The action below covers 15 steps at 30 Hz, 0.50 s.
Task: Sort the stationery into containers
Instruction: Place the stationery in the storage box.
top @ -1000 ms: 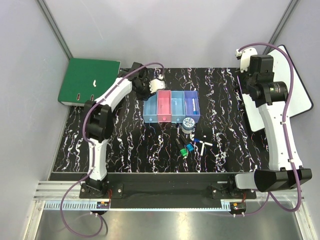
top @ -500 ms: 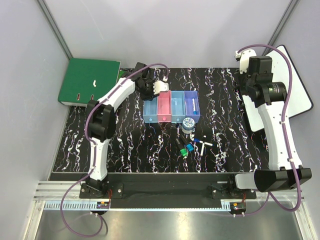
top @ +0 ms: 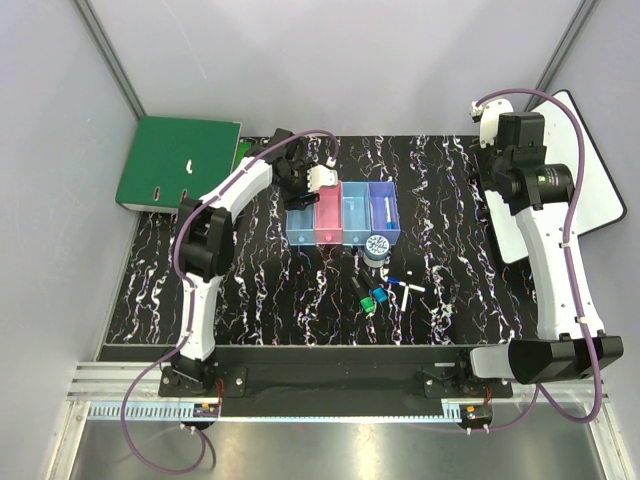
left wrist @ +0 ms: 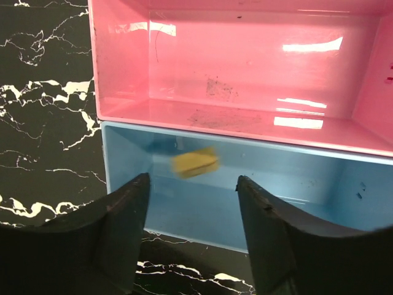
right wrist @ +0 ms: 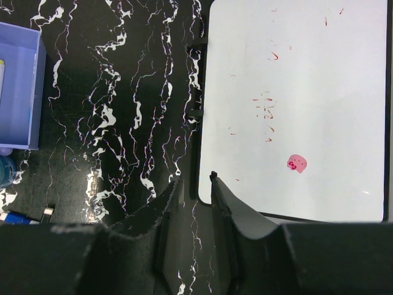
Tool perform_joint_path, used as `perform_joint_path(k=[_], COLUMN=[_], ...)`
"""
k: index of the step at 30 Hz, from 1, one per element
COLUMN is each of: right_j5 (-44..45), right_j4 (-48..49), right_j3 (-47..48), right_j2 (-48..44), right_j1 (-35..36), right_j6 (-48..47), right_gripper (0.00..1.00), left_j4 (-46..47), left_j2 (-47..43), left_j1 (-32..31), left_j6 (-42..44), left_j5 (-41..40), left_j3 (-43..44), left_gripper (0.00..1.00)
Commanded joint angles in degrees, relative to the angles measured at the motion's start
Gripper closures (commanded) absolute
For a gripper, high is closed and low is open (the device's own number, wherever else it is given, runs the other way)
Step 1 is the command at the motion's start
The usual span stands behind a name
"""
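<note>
The four joined bins stand mid-table: light blue (top: 301,224), pink (top: 328,213), light blue (top: 355,210), purple-blue (top: 383,208). My left gripper (top: 317,182) hangs open over the far end of the left light-blue bin (left wrist: 288,190), next to the pink bin (left wrist: 245,67). A small blurred yellow piece (left wrist: 195,163) shows inside that blue bin, between and beyond my fingers. The tape roll (top: 376,247), black markers (top: 366,296) and white pens (top: 406,286) lie in front of the bins. My right gripper (right wrist: 195,179) is slightly open and empty, above the table by the white board's corner.
The green ring binder (top: 175,160) lies at the far left. The white board with black rim (right wrist: 295,104) lies at the right, also in the top view (top: 595,190). A white pen lies in the purple-blue bin (right wrist: 18,86).
My left gripper has moved a little nearer, still over the left light-blue bin. The right arm has hardly moved.
</note>
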Motion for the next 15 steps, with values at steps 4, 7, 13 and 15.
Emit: perform_joint_path(k=[4,7,13,15], right_j5=[0.17,0.17,0.00,0.00], right_j4=[2.03,2.03,2.03,1.95], right_j3=[0.39,0.21,-0.14,-0.31], right_j2=[-1.73,-2.00,-2.52,-2.61], right_j1=[-0.42,-0.51,-0.51,-0.51], right_j6=[0.23,0.23,0.23,0.14], right_gripper=[0.68,0.68,0.68,0.67], left_j4=[0.91,0.91,0.91,0.82], left_j2=[-0.88,-2.19,-9.66,-13.07], left_j1=[0.16,0.08,-0.45,-2.55], left_j6=[-0.34,-0.69,-3.32,-4.20], left_j5=[1.04,1.30,5.86,6.31], left_j3=[0.09,0.09,0.62,-0.08], left_gripper=[0.32,0.32,0.30,0.29])
